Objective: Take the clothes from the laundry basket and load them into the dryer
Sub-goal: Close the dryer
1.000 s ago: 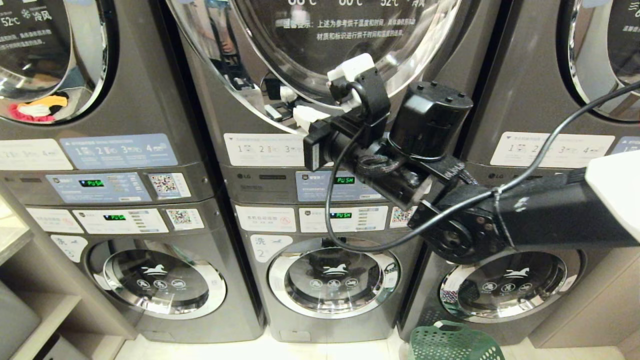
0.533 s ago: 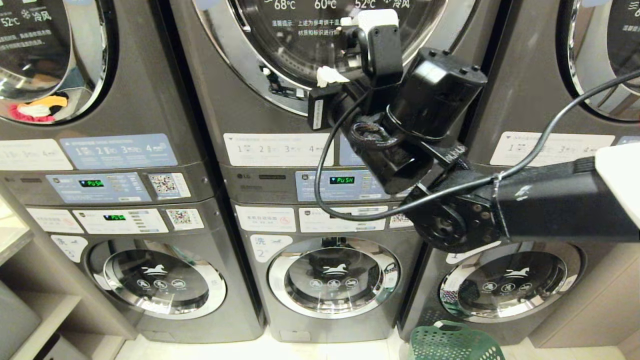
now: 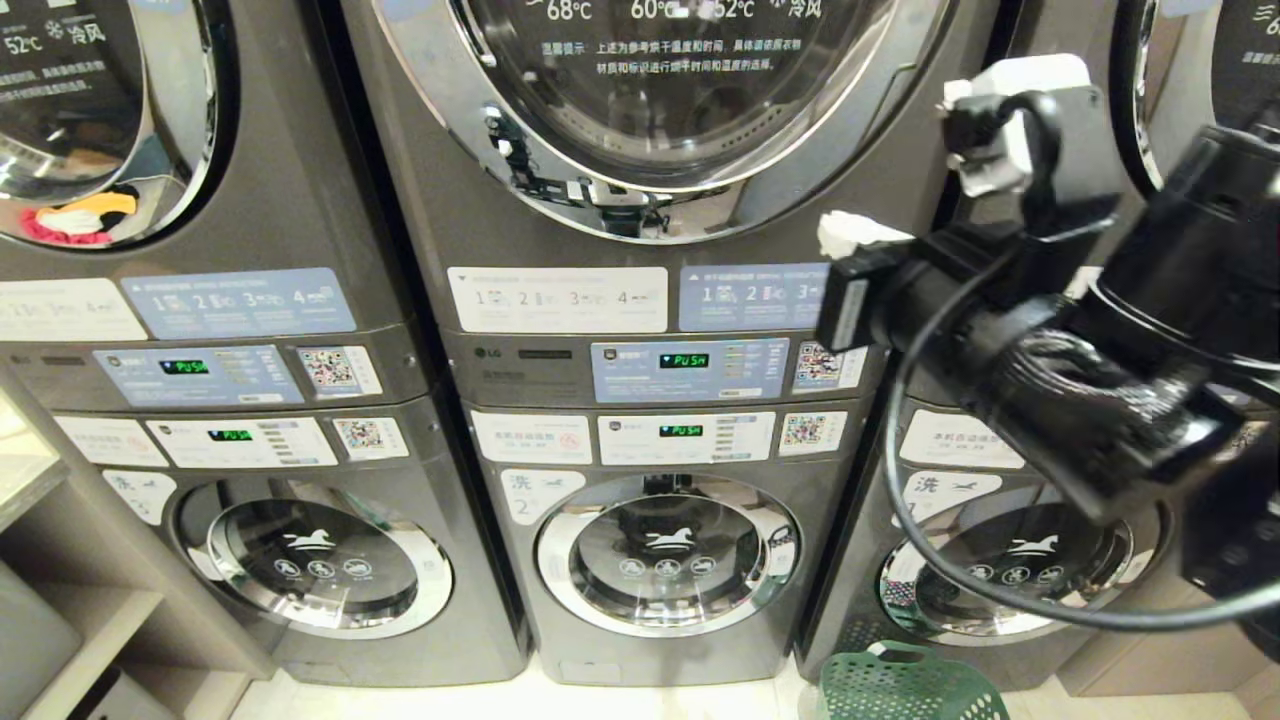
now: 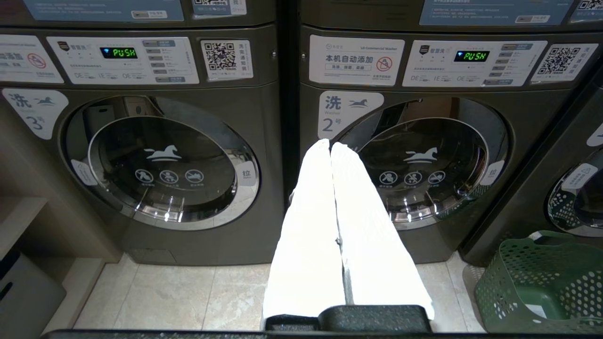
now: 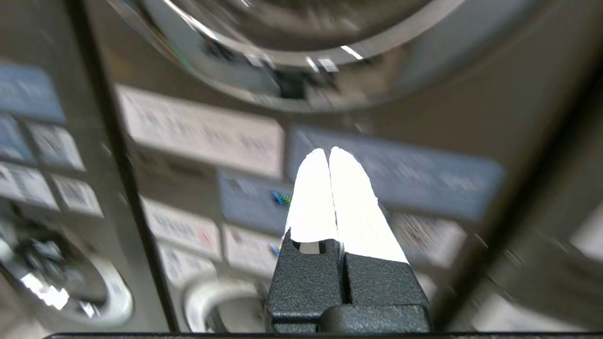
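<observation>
**Dryer door closed, basket waiting on the floor**

The laundry basket, green and perforated, is seen on the tiled floor at the foot of the right-hand machine stack; little can be made out inside it from the left wrist view. The dryer, the upper drum of the middle stack, is up and to the left of the basket, and its round glass door appears closed. The right gripper is held raised beside the dryer's right edge, white fingers pressed together and holding nothing, moving away to the right after pushing the door shut. The left gripper is parked low, clenched and empty, pointing at the lower washer left of the basket.
</observation>
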Tool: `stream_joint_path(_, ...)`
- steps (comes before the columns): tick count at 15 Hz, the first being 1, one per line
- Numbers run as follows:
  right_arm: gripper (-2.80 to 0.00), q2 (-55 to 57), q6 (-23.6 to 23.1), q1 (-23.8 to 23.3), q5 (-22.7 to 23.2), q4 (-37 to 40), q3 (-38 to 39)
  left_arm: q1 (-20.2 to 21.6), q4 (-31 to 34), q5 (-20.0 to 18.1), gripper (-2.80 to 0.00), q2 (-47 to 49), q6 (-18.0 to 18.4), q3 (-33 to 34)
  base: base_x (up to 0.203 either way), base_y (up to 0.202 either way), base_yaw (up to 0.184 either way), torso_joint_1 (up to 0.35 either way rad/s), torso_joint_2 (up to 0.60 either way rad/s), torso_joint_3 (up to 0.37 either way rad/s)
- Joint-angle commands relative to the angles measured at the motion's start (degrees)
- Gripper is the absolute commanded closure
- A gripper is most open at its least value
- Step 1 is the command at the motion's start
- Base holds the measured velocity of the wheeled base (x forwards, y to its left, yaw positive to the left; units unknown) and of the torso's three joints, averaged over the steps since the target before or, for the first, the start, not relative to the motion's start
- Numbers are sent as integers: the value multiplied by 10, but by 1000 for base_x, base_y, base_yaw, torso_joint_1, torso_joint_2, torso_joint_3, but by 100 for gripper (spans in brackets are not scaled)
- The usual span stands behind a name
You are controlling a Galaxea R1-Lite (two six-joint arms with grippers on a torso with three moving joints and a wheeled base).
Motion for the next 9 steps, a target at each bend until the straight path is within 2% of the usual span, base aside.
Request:
stream_joint_path(1, 0, -115, 4, -18, -10, 21, 75, 0, 0, 0, 0, 1, 0, 1, 0, 0, 0, 0, 0, 0)
stream_joint_path(3, 0, -175, 12, -53, -10, 79, 98, 0, 0, 0, 0, 1, 0, 1, 0, 0, 0, 0, 0, 0)
stream_joint_path(5, 0, -211, 21, -129, 16, 153, 106, 0, 0, 0, 0, 1, 0, 1, 0, 0, 0, 0, 0, 0)
stream_joint_path(7, 0, -269, 44, -256, 81, 267, 123, 0, 0, 0, 0, 1, 0, 1, 0, 0, 0, 0, 0, 0)
stream_joint_path(9, 0, -366, 63, -402, 185, 387, 145, 0, 0, 0, 0, 1, 0, 1, 0, 0, 0, 0, 0, 0)
